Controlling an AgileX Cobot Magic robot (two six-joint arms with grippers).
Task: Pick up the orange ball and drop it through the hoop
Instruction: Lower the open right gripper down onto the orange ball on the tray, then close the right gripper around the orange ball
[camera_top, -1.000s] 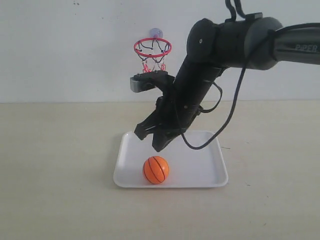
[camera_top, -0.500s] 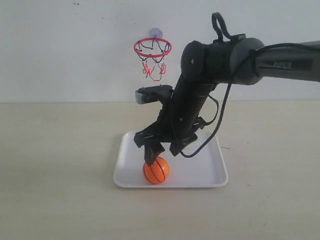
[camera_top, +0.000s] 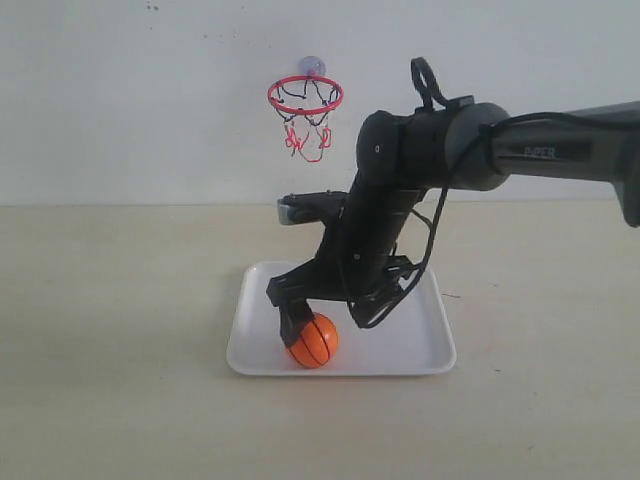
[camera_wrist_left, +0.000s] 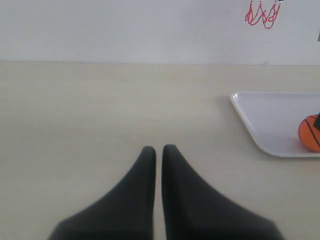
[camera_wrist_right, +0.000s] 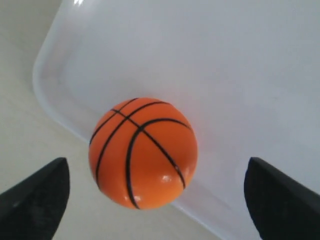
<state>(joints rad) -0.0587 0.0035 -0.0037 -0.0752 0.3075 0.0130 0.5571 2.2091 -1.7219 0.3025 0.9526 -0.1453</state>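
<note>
The orange ball (camera_top: 314, 341) lies near the front edge of the white tray (camera_top: 410, 340). My right gripper (camera_top: 318, 320) is down over it and open, one finger (camera_top: 290, 325) beside the ball's left side. In the right wrist view the ball (camera_wrist_right: 142, 152) sits between the spread fingertips (camera_wrist_right: 37, 195), nearer one of them, with gaps on both sides, so the right gripper (camera_wrist_right: 156, 165) is not gripping it. The hoop (camera_top: 305, 95), a red ring with a net, hangs on the wall above and behind the tray. My left gripper (camera_wrist_left: 159, 149) is shut and empty over bare table. Its view catches the ball (camera_wrist_left: 311, 132) at the edge.
The tray (camera_wrist_left: 270, 120) rests on a beige table (camera_top: 120, 330) against a white wall. The right arm's black cable (camera_top: 430, 230) loops beside its wrist over the tray. The net's lower strings (camera_wrist_left: 261, 12) show in the left wrist view.
The right arm has come down from above the tray, and its open fingers now straddle the ball. The ball, the tray and the hoop have not moved.
</note>
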